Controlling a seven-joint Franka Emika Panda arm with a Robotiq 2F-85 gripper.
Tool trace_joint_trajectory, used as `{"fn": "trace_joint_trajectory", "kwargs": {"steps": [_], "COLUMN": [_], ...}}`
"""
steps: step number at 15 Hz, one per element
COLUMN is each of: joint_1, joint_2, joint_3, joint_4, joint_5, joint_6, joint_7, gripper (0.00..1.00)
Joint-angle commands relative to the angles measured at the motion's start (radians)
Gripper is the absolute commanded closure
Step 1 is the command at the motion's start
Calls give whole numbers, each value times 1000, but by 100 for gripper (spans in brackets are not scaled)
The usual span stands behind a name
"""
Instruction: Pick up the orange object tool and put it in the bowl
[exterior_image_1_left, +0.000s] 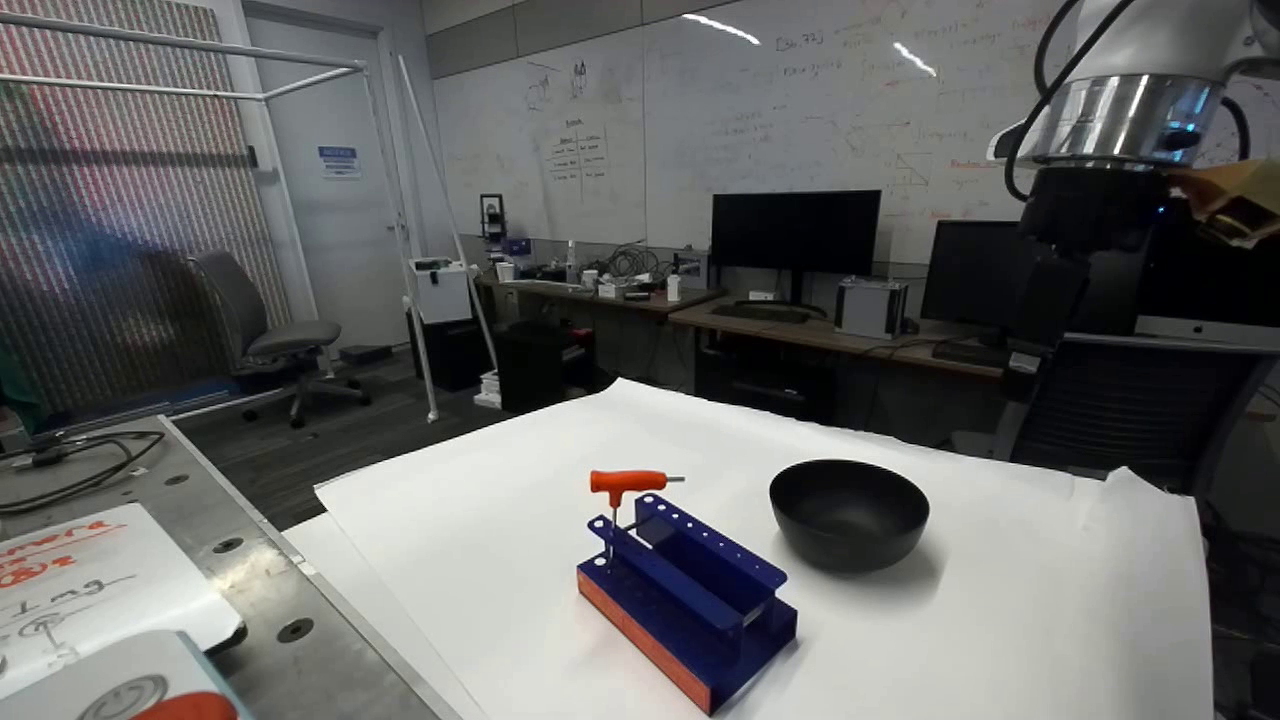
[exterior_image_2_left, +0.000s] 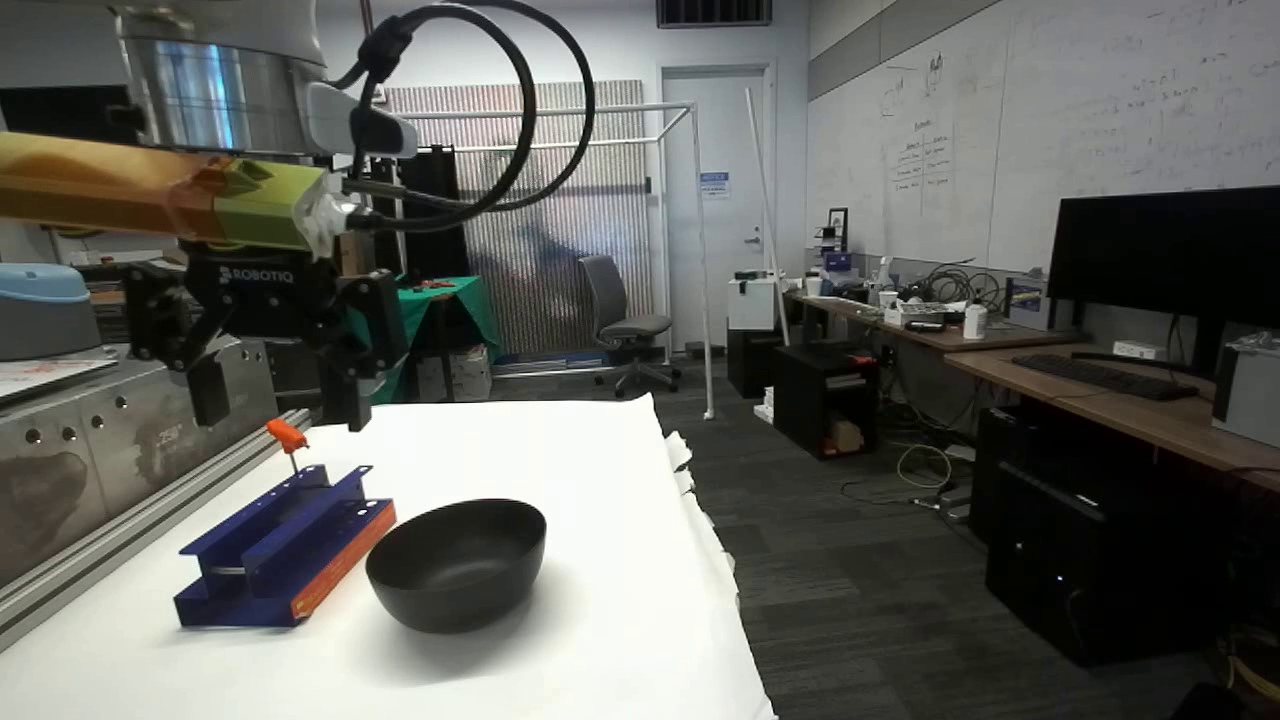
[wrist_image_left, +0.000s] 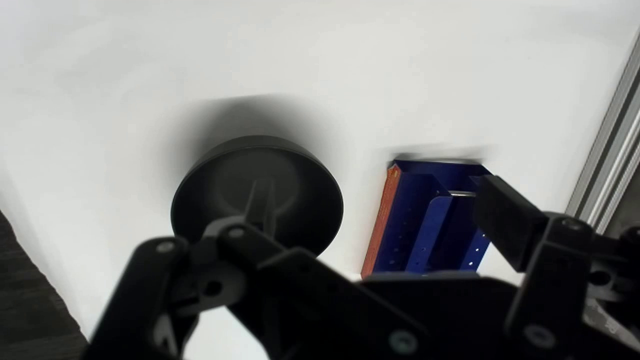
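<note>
I've got the rig's fingers (exterior_image_2_left: 345, 400) spread wide. Below their level, the orange T-handle hex key (exterior_image_1_left: 628, 482) stands handle-up in the blue rack (exterior_image_1_left: 665, 575); the black bowl (exterior_image_1_left: 850, 540), also lower, sits beside the rack.

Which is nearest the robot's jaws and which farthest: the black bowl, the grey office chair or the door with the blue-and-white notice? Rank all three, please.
Nearest first, in an exterior view:
1. Black bowl, on the white work surface, lower than the jaws.
2. Grey office chair, beyond that surface.
3. Door, at the back, farther than the chair and to picture right.
</note>
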Motion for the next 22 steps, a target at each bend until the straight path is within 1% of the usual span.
{"fn": "trace_joint_trajectory", "kwargs": {"steps": [1,10,22], "joint_1": [-16,-17,-17], "joint_2": [2,37,40], "joint_3": [15,16,16], "joint_4": [0,-25,-29], "joint_5": [8,8,8], "joint_6": [-3,-3,-3], "joint_7": [-6,-6,-6], "gripper": [0,0,0]}}
